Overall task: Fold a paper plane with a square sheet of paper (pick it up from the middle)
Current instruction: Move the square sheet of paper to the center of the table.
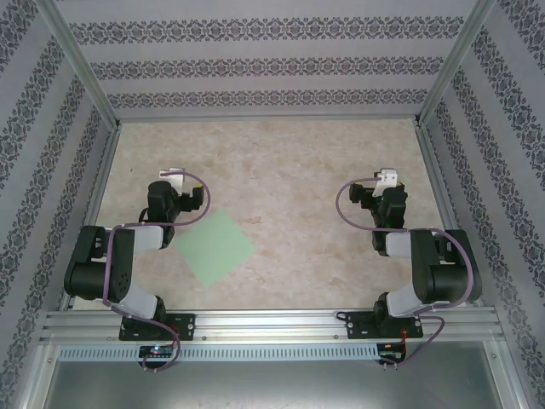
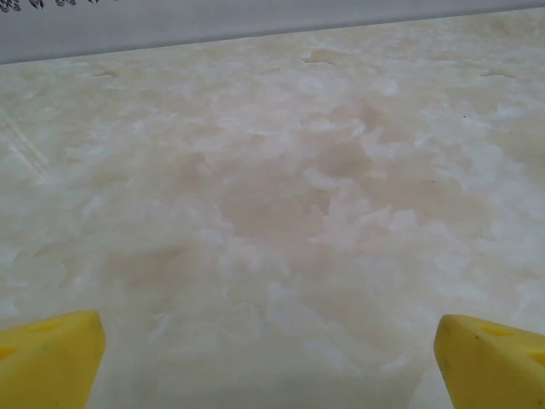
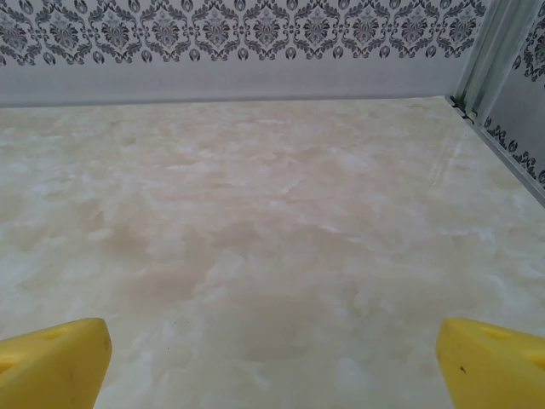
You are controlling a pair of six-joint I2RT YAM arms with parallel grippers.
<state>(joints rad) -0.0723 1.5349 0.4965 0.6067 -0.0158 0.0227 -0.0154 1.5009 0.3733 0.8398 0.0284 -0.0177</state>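
Sheet: the square sheet of paper point(image 1: 215, 247) lies flat on the table point(image 1: 289, 153), left of centre and closer to the near edge than the far one. From above it reads as a diamond.
Fold state: I can make out no crease from overhead, so I judge the paper plane not yet begun.
Axis: it's square, so there's no long side to line up on. One diagonal runs roughly from near edge to far edge, the other left to right, a touch skewed.
Left gripper: the left gripper point(image 2: 271, 362) is spread wide, with nothing between its yellow fingers point(image 2: 51, 358). Marbled table top runs ahead of it to the far wall.
Right gripper: the right gripper point(image 3: 272, 362) is just as wide and holds nothing, looking toward the table's far right corner.
Which way: here's the catch. The left gripper faces the far edge, and the sheet sits behind it and to its right, toward the near edge. The sheet's left corner comes close by the left forearm; I can't tell whether they touch.
Nearer arm: the left, clearly. The right arm is well apart from the sheet, across the middle of the table.
Next move, my call: draw the left gripper back and swing it right until it's over the sheet's middle, then come down. Thin flat paper gives the fingers little to catch, so I expect a careful pinch.
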